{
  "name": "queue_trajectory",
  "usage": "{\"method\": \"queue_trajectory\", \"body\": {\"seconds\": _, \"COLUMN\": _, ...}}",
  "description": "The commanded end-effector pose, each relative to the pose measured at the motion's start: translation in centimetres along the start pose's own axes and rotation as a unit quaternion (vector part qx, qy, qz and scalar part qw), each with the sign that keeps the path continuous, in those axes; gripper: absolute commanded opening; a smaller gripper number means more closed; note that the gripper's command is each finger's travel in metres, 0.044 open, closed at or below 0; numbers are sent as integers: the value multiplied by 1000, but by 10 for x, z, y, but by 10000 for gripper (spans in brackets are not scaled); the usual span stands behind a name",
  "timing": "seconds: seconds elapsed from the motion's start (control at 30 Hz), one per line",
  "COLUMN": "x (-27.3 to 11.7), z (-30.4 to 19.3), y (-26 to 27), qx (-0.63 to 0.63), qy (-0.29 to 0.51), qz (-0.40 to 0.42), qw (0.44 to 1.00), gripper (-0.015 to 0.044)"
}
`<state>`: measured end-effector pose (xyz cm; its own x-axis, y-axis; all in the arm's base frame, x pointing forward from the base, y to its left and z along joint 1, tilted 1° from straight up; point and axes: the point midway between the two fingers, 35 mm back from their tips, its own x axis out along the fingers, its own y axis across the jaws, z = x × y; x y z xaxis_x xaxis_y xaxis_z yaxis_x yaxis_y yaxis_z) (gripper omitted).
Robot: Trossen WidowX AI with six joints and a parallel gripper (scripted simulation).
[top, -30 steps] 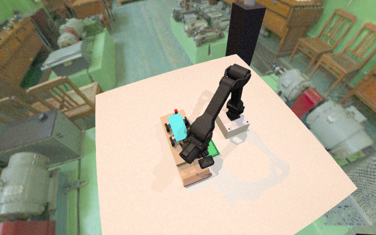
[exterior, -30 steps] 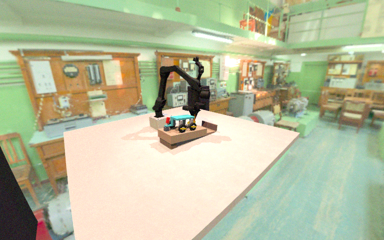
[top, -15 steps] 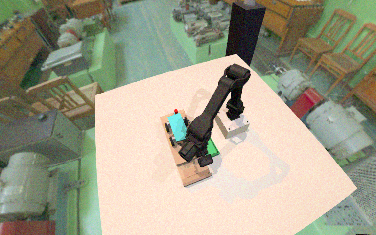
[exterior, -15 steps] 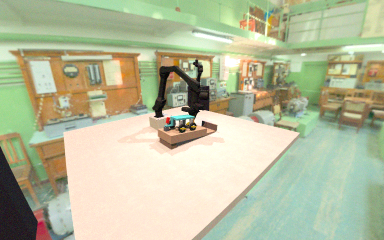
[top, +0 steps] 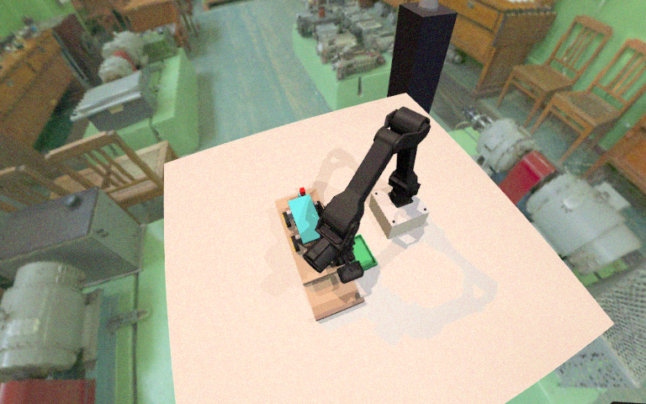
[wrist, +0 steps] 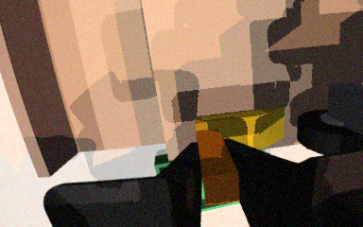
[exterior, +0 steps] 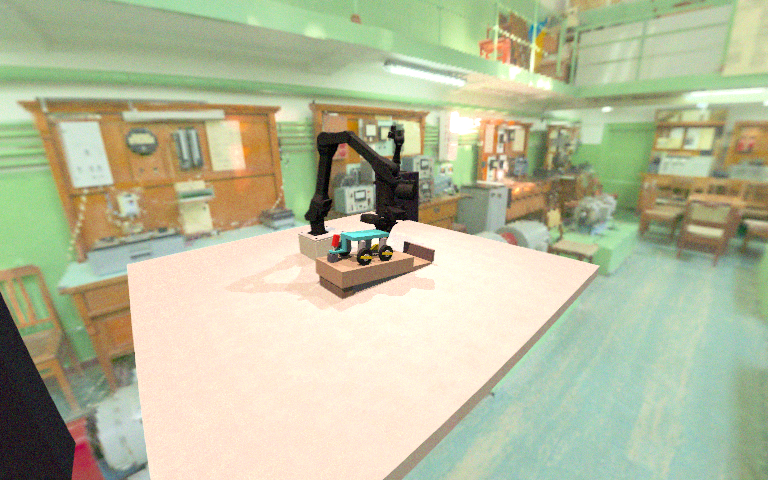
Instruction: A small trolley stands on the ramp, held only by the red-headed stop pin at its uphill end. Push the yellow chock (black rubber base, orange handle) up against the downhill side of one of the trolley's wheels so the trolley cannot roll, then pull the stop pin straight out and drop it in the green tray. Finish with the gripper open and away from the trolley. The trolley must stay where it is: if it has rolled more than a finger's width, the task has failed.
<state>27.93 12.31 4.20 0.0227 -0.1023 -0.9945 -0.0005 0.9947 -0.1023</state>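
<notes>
The teal trolley (top: 304, 219) (exterior: 369, 233) stands on the wooden ramp (top: 309, 276) (exterior: 368, 276) (wrist: 217, 43). The red-headed stop pin (top: 302, 190) (exterior: 335, 240) is upright at its uphill end. My gripper (wrist: 210, 148) is shut on the orange handle of the yellow chock (wrist: 272, 129). In the wrist view the chock is at the ramp's tray-side edge, downhill of a black wheel (wrist: 309, 139), with a gap between them. Its rubber base is mostly hidden, and I cannot tell whether it touches the ramp. The green tray (top: 363, 253) lies beside the ramp, partly behind my arm.
A dark end board (exterior: 419, 252) (wrist: 49, 90) crosses the ramp's low end. The arm's pale base block (top: 399, 220) (exterior: 312, 244) stands on the table beyond the tray. The arm reaches over the tray and the ramp's lower part.
</notes>
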Motion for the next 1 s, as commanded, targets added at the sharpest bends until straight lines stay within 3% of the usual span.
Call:
{"method": "queue_trajectory", "body": {"seconds": 0.0, "x": 0, "z": 0, "y": -5, "qx": -2, "qy": 0, "qz": -4, "qw": 1000, "gripper": 0}}
{"method": "queue_trajectory", "body": {"seconds": 0.73, "x": -1, "z": 1, "y": -11, "qx": -1, "qy": 0, "qz": 0, "qw": 1000, "gripper": 0}}
{"method": "queue_trajectory", "body": {"seconds": 0.97, "x": -1, "z": 1, "y": -11, "qx": -1, "qy": 0, "qz": 0, "qw": 1000, "gripper": 184}}
